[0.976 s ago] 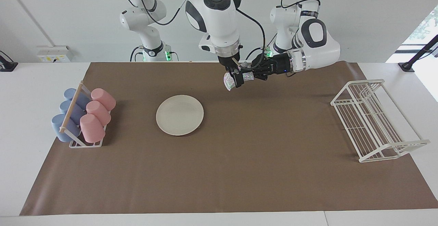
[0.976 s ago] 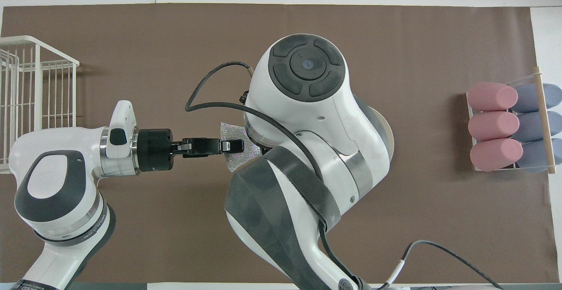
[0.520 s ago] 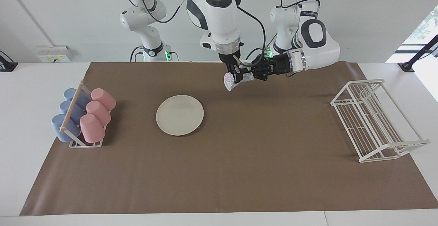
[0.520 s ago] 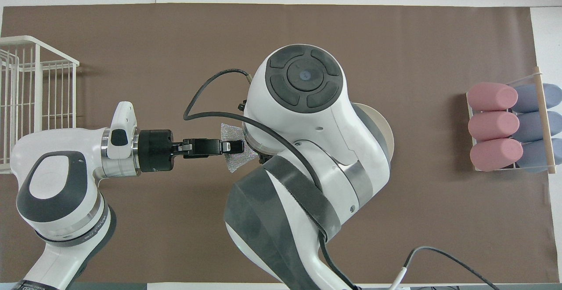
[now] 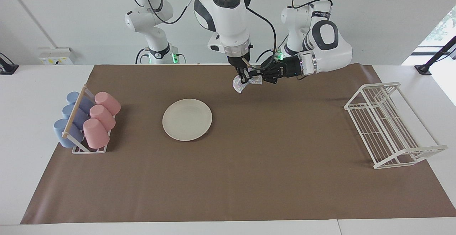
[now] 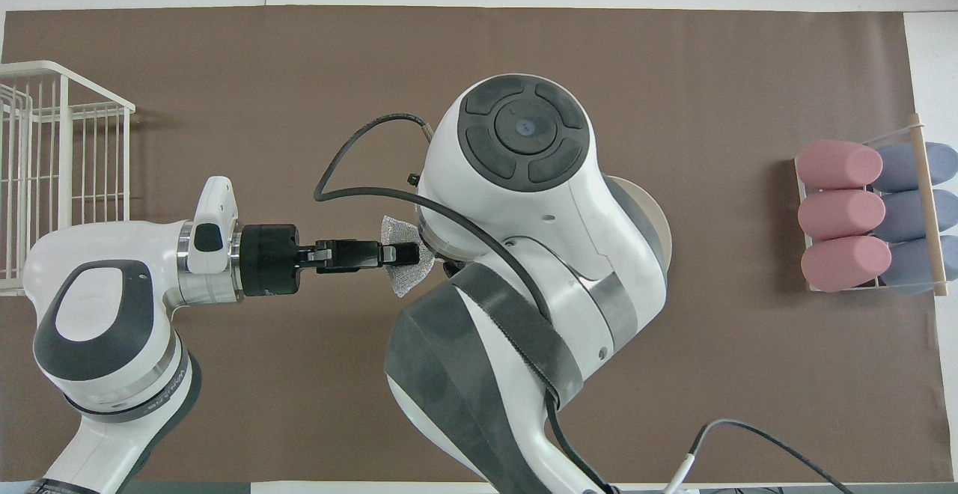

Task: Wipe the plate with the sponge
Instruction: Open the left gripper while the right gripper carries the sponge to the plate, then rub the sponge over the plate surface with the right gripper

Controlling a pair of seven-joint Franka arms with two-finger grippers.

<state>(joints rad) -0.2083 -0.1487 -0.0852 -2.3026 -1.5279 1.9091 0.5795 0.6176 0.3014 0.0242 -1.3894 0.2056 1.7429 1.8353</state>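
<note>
I am looking at one plate, three pink cups and apparently three blue cups, while my right gripper, open a second ago, is now pinching the sponge in the air together with my clamped left gripper.

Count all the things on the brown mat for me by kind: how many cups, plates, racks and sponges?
Pink cups: 3
Blue cups: 3
Plate: 1
Sponge, held up in the air: 1
Cup holder: 1
White wire rack: 1
Total: 10
</note>
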